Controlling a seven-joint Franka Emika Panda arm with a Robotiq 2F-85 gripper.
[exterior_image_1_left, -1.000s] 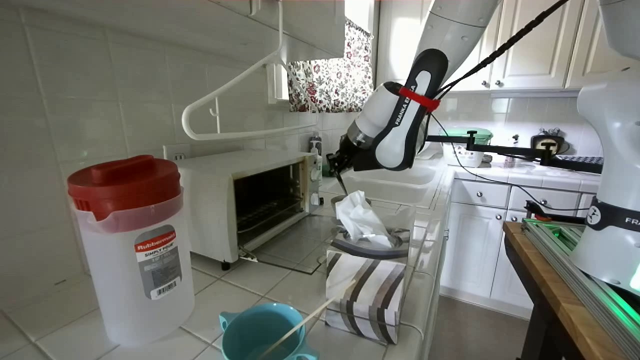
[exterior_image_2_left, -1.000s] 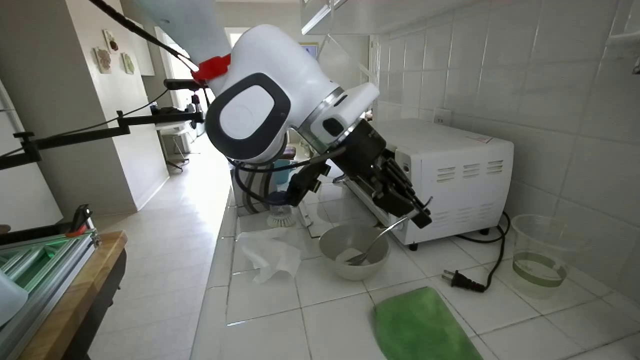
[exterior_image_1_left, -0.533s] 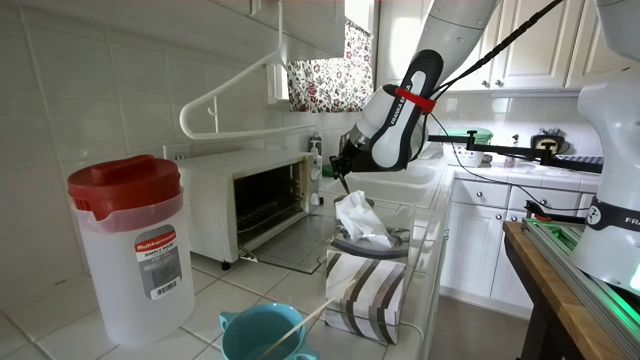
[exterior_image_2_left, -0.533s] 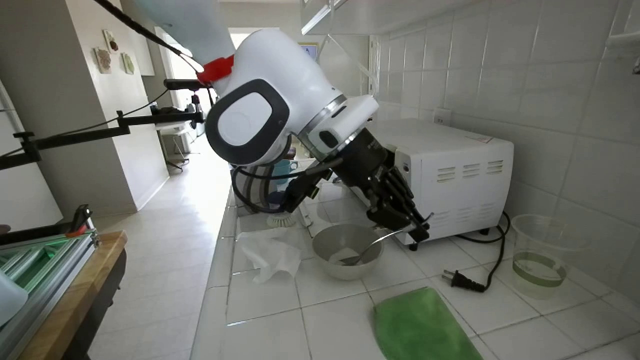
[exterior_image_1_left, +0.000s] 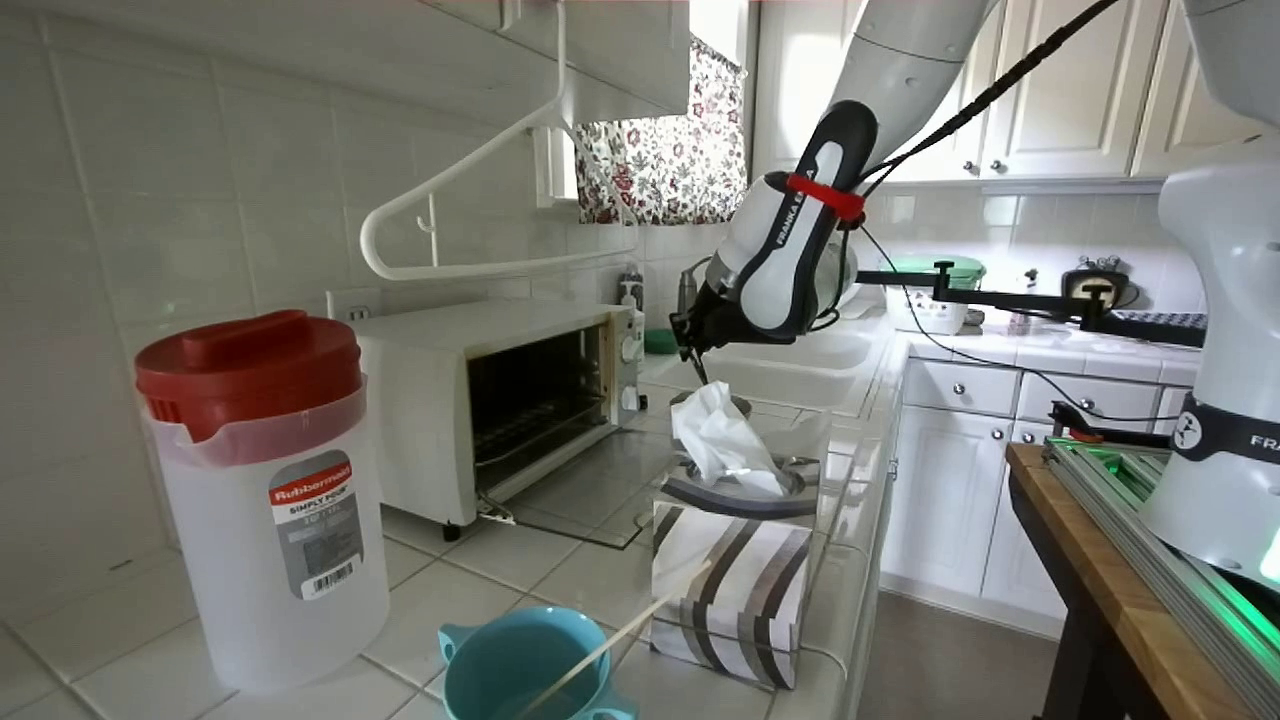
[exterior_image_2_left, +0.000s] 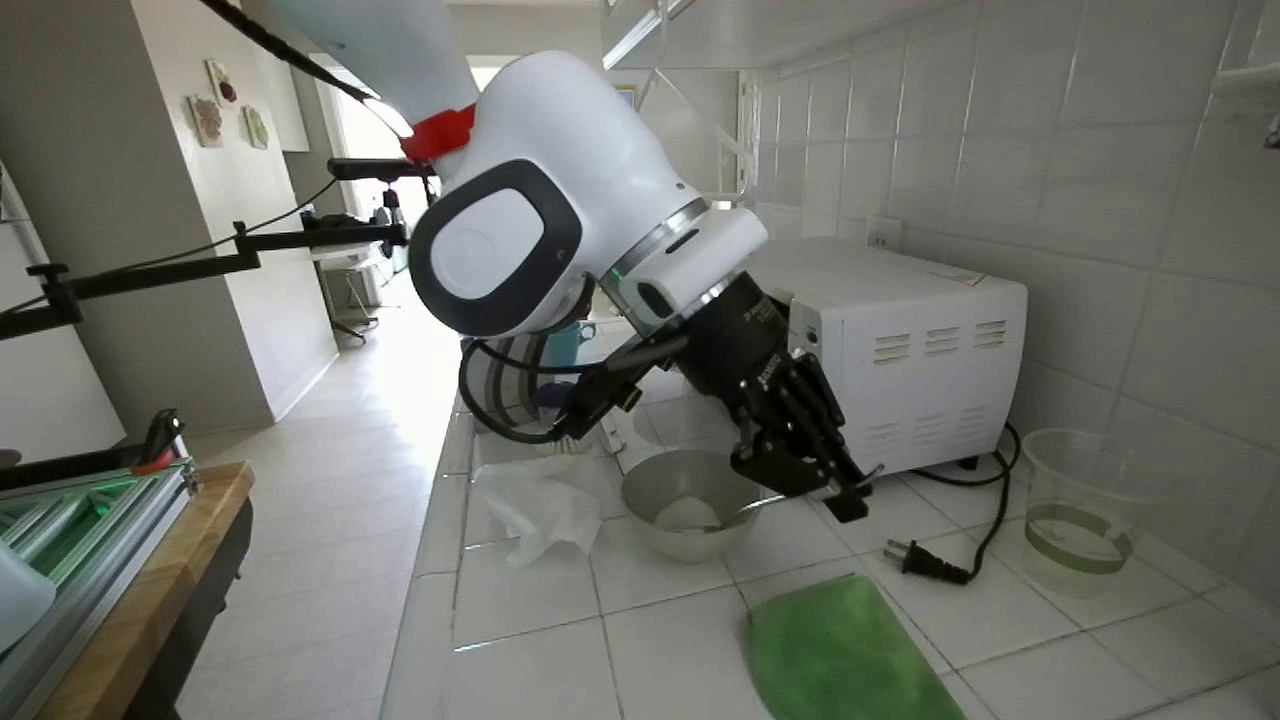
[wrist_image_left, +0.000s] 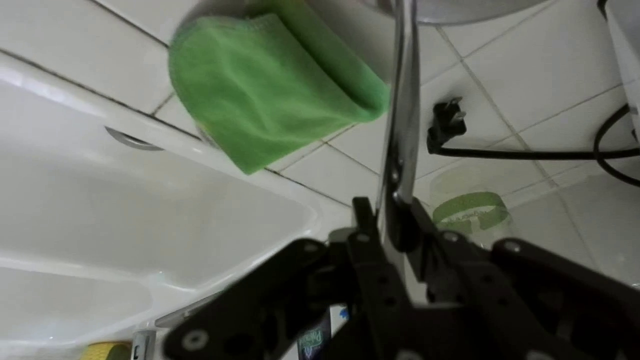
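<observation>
The pincer (wrist_image_left: 389, 215) is closed tight on the handle of a metal utensil (wrist_image_left: 404, 110), leaving hardly any gap. From the pincer the utensil slants down to its head in a grey bowl (exterior_image_2_left: 690, 548); whether spoon or fork I cannot tell. The bowl stands on the white-tiled bench (exterior_image_2_left: 540, 645) just beside and below the pincer, with a pale patch (exterior_image_2_left: 686, 512) inside too unclear to name. In an exterior view a white toaster oven (exterior_image_2_left: 930, 370) stands close behind the pincer, and a black power plug (exterior_image_2_left: 938, 566) lies near, to the pincer's right. A green cloth (exterior_image_2_left: 850, 650) lies folded in front of the pincer there, toward the camera. To the pincer's left, past the bowl, a crumpled white tissue (exterior_image_2_left: 548, 512) rests on the bench; farther off to the pincer's right is a clear plastic tub (exterior_image_2_left: 1080, 550) with a green band. In the wrist view a sink (wrist_image_left: 150, 200) lies left of the pincer. Apart from the pincer, nearer the camera in an exterior view, stands a striped tissue box (exterior_image_1_left: 735, 590), another tissue (exterior_image_1_left: 725, 435) poking from its top, then a blue two-handled cup (exterior_image_1_left: 505, 645) holding a thin stick (exterior_image_1_left: 650, 610), and farthest off a red-lidded Rubbermaid pitcher (exterior_image_1_left: 250, 540).
</observation>
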